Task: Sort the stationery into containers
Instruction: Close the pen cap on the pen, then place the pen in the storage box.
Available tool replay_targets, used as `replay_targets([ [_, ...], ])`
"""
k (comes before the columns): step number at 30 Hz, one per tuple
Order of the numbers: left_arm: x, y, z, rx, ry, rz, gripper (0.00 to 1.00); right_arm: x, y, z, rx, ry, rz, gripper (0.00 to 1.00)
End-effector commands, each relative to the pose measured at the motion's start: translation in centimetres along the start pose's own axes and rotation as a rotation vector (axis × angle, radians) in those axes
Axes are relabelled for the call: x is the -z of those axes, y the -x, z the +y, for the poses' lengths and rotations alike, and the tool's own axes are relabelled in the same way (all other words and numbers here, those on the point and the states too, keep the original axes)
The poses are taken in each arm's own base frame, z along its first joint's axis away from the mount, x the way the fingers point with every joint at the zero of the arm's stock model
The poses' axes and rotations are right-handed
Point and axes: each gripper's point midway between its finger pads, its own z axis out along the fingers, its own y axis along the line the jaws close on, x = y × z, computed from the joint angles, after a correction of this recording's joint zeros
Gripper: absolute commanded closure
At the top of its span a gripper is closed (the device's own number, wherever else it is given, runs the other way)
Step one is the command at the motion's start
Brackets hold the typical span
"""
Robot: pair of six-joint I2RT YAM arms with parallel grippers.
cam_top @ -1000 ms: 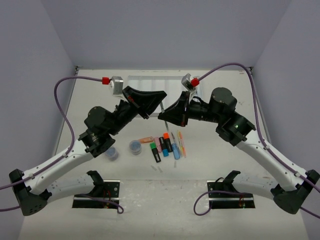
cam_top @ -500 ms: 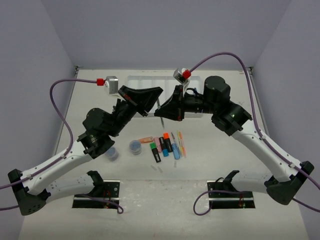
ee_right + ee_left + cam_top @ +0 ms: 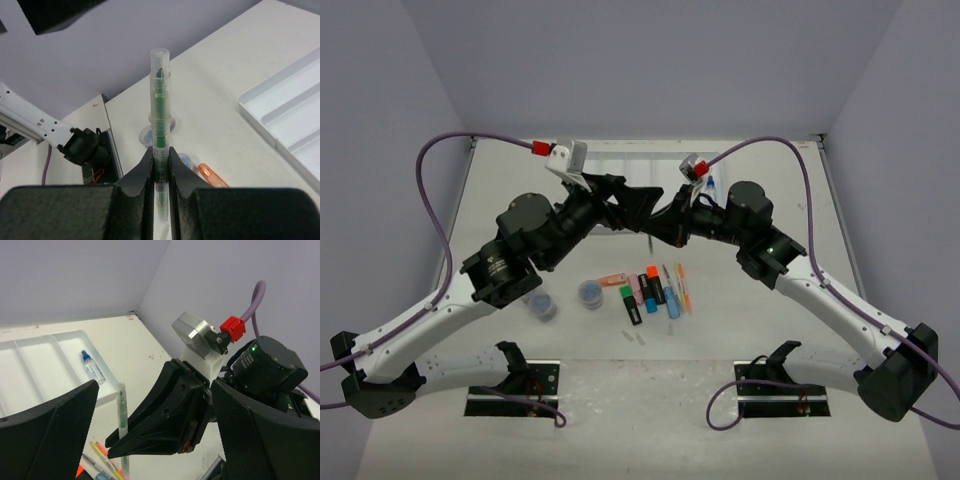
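A thin clear pen with green ink (image 3: 160, 100) stands upright between the fingers of my right gripper (image 3: 160, 165), which is shut on it above the table. My left gripper (image 3: 155, 390) is open wide, its fingers either side of the right gripper's tip and of the pen (image 3: 121, 410), not touching the pen. In the top view the two grippers meet mid-air, the left (image 3: 638, 200) and the right (image 3: 655, 228). The white tray (image 3: 620, 165) lies behind them, with a small blue-capped bottle (image 3: 710, 185) in its right compartment. Highlighters (image 3: 650, 290) and thin pens (image 3: 680, 285) lie in front.
Two round clear tubs (image 3: 542, 305) (image 3: 590, 293) stand left of the highlighters, and an orange highlighter (image 3: 612, 279) lies beside them. Purple cables arc over both arms. Black base plates (image 3: 515, 400) sit at the near edge.
My left gripper has opened wide and let go of the pen, which stays in my right gripper. Both wrists have shifted, and the left camera end has swung up.
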Motion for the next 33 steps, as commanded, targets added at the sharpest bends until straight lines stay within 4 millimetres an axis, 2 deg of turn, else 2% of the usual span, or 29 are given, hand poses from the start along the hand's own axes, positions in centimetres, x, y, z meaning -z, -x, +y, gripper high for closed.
replay_targets([
  [1, 1.2, 4.6, 0.2, -0.025, 0.071, -0.085, 0.00, 0.3, 1.6, -0.7, 0.041, -0.050, -0.082, 1.00],
  [5, 2.9, 4.9, 3.2, -0.046, 0.230, -0.064, 0.00, 0.5, 1.5, -3.3, 0.011, -0.172, -0.060, 1.00],
  [7, 4.5, 3.4, 5.6, -0.072, 0.333, -0.006, 0.00, 0.9, 2.0, -6.1, -0.029, -0.289, -0.050, 1.00],
  [10, 7.3, 1.5, 8.6, -0.106, 0.432, 0.046, 0.00, 2.1, 2.0, -11.5, -0.135, -0.460, 0.003, 1.00],
  [11, 7.5, 1.3, 8.8, -0.108, 0.438, 0.049, 0.00, 2.2, 1.9, -11.8, -0.141, -0.471, 0.007, 1.00],
  [12, 8.6, 0.4, 10.6, -0.137, 0.507, 0.067, 0.00, 3.2, 2.5, -15.3, -0.164, -0.600, 0.017, 1.00],
  [13, 9.7, -1.0, 12.3, -0.172, 0.572, 0.096, 0.00, 3.4, 3.1, -18.0, -0.174, -0.686, 0.033, 1.00],
  [15, 11.1, -2.9, 14.7, -0.221, 0.663, 0.133, 0.00, 3.5, 3.2, -22.3, -0.188, -0.815, 0.081, 1.00],
  [18, 11.4, -5.5, 16.6, -0.266, 0.715, 0.172, 0.00, 3.1, 2.4, -27.2, -0.212, -0.926, 0.160, 1.00],
  [20, 10.4, -7.6, 17.2, -0.272, 0.713, 0.197, 0.00, 2.6, 1.7, -30.5, -0.219, -1.007, 0.208, 1.00],
  [22, 8.6, -9.9, 17.1, -0.298, 0.685, 0.277, 0.00, 1.7, 0.4, -33.5, -0.232, -1.068, 0.280, 1.00],
  [24, 7.8, -11.0, 17.0, -0.326, 0.693, 0.343, 0.00, 1.0, -0.6, -34.7, -0.254, -1.078, 0.322, 1.00],
  [26, 7.7, -10.4, 17.4, -0.331, 0.761, 0.351, 0.00, -0.6, -1.7, -34.7, -0.280, -1.018, 0.347, 1.00],
  [29, 8.4, -10.7, 17.9, -0.331, 0.832, 0.393, 0.00, -1.9, -4.4, -36.1, -0.306, -1.013, 0.383, 1.00],
  [30, 8.6, -10.7, 17.9, -0.327, 0.839, 0.396, 0.00, -2.0, -4.7, -36.2, -0.311, -1.013, 0.386, 1.00],
  [33, 10.3, -9.2, 18.2, -0.328, 0.863, 0.366, 0.00, -2.8, -6.7, -36.8, -0.341, -0.996, 0.413, 1.00],
])
